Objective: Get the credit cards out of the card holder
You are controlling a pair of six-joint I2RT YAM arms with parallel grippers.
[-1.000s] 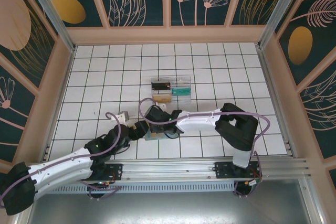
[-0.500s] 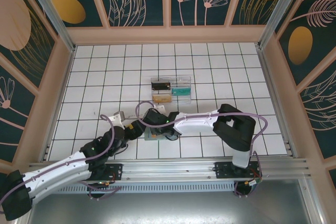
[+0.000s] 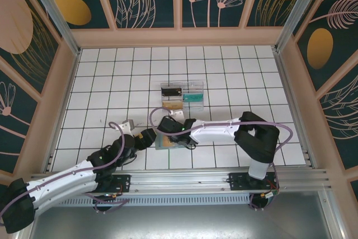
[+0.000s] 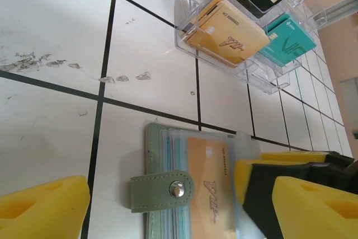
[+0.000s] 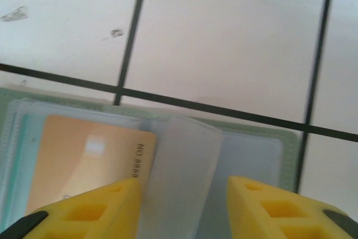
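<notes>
Left wrist: orange card [image 4: 210,188] inside card holder [image 4: 152,149]

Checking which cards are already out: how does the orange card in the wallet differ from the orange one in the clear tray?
The wallet's orange card lies flat under a clear sleeve in the open card holder; the tray's orange card leans tilted and bare in a compartment of the clear tray. Both are orange with similar slanted lettering.
</notes>
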